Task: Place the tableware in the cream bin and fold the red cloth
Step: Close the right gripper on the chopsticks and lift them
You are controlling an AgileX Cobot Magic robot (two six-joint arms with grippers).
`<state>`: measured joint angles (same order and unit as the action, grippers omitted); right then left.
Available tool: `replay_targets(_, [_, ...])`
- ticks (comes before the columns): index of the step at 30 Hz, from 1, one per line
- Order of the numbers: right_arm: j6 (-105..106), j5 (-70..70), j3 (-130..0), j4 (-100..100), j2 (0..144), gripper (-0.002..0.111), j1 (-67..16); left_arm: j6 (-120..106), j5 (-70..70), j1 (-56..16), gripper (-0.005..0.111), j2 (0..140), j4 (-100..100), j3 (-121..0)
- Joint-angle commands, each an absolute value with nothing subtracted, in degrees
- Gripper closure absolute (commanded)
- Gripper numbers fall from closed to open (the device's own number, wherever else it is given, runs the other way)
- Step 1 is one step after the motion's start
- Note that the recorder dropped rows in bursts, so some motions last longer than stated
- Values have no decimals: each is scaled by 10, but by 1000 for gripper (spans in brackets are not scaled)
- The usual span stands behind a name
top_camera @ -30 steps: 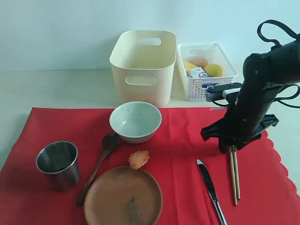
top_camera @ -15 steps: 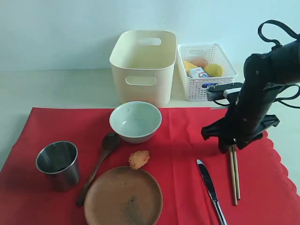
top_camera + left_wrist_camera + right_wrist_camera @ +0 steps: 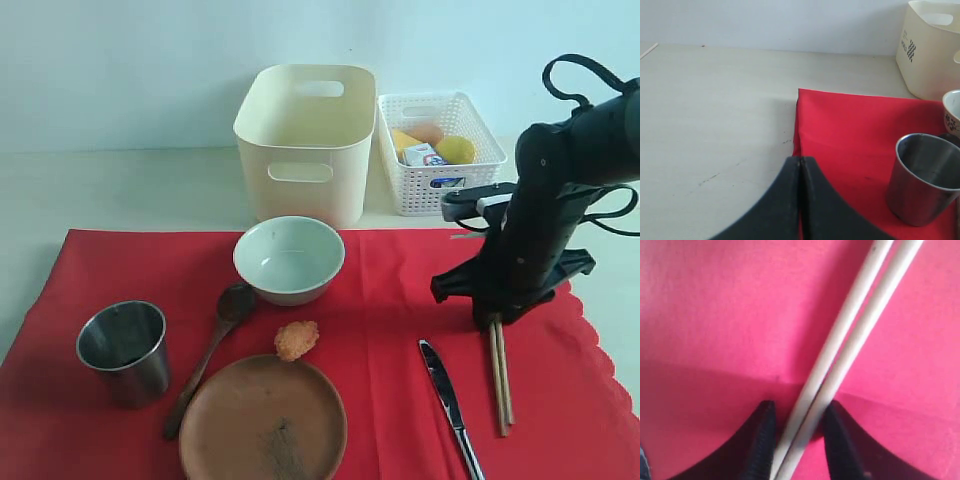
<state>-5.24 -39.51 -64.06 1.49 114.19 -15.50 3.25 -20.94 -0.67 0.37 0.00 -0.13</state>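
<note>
Red fabric fills the lower half of the exterior view. The large, plain bright red cloth (image 3: 390, 290) lies flat, its scalloped edge at the right. On it sit the pale white-green bowl (image 3: 289, 258) at centre, the shiny steel cup (image 3: 124, 350) at lower left and the dark wooden spoon (image 3: 210, 360) between them. The round brown plate (image 3: 263, 420) is at the bottom edge. The tall cream bin (image 3: 300, 150) stands at upper centre, just beyond the cloth, and nothing shows inside it. A white lattice basket (image 3: 440, 180) stands just right of it. Right of centre, your right gripper (image 3: 495, 318) points down onto the middle of a pair of pale wooden chopsticks (image 3: 500, 375). A steel table knife (image 3: 445, 390) lies just left of them.

In the left wrist view, your left gripper (image 3: 801, 160) is clenched on nothing. It hangs over the bare pale table (image 3: 715, 125) beside the cloth's corner, with the cup near.

In the right wrist view, the jaws stand one on each side of the two chopsticks, very near them, with cloth beneath. You cannot tell whether the pads are biting.

You seem to be at the pick-up of the chopsticks, which count as tableware too, early in the clearing. Next you need a firm pinch on both sticks together and a straight lift so neither slips. Then carry them to upper centre, clear of the bin's rim. Folding must wait until the cloth is bare.
</note>
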Motion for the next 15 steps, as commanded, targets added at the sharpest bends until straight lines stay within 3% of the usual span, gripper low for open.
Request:
replay_targets(1, [-72,-368,-639,58,1151,99,-152,35,-203,-6,107,0,-4,0])
replay_targets(3, [-82,-364,-639,67,1149,108,-152,35,-203,-6,107,0,-4,0])
replay_targets(15, [-74,-353,-639,65,1080,108,-153,35,-203,-6,107,0,-4,0])
